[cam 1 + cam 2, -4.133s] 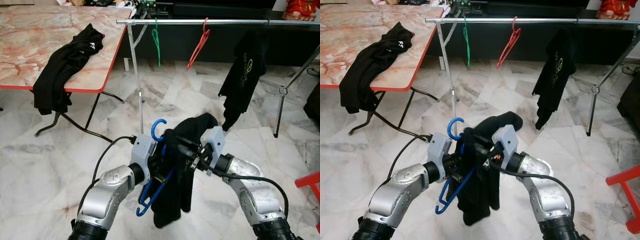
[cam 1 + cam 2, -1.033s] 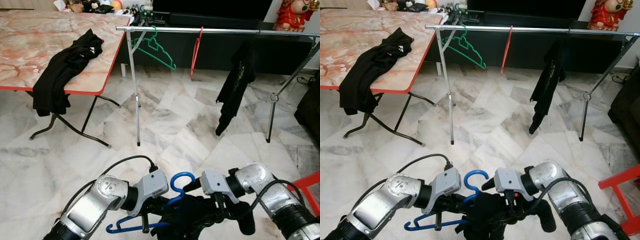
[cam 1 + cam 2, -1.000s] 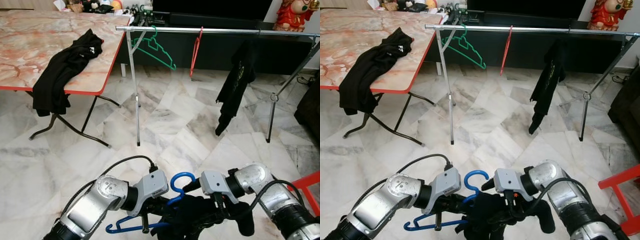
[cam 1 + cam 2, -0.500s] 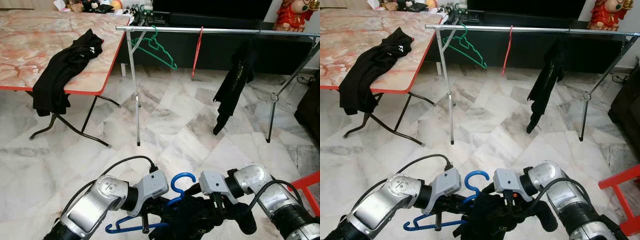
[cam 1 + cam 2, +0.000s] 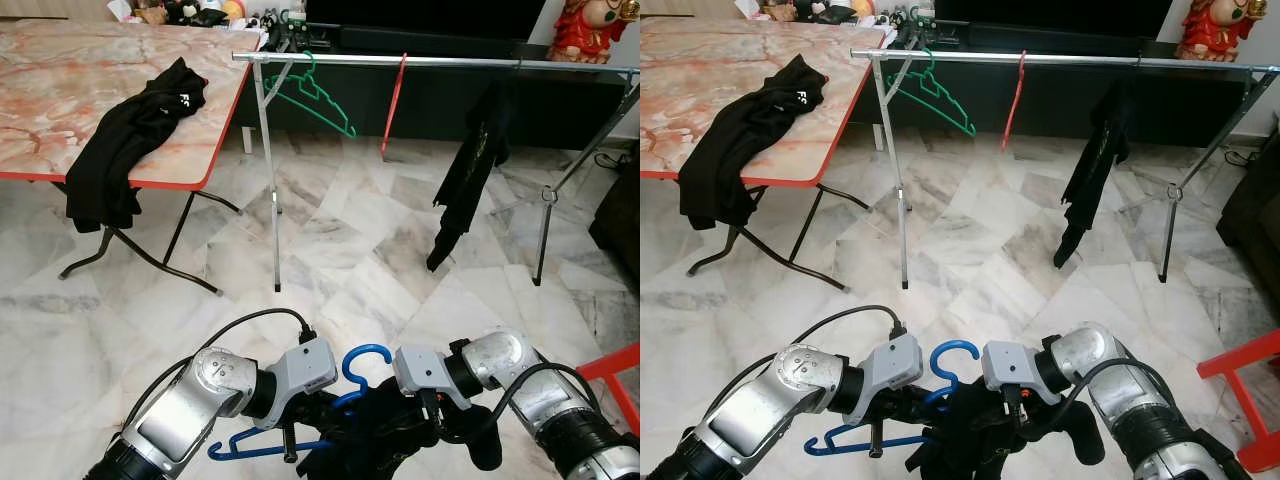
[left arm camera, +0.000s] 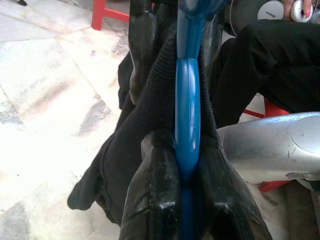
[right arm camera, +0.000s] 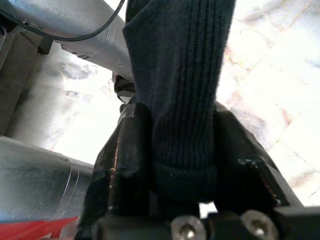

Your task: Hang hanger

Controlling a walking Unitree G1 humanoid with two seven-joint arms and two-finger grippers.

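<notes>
Low before the robot, well short of the rail [image 5: 430, 63], the left pincer [image 6: 182, 165] clamps the stiff blue hanger [image 5: 362, 372] while the right pincer [image 7: 182, 150] pinches its limp, slip-prone black garment [image 7: 180, 75].

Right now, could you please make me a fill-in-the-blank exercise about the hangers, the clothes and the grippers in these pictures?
1. The left gripper is shut on a hanger whose colour is ____.
2. The right gripper is shut on a dark ____.
3. On the rail, between the green hanger and the hanging black shirt, is a ____ hanger.
4. The black garment on the left lies over the edge of the ____.

Missing words: blue; garment; red; table
</notes>
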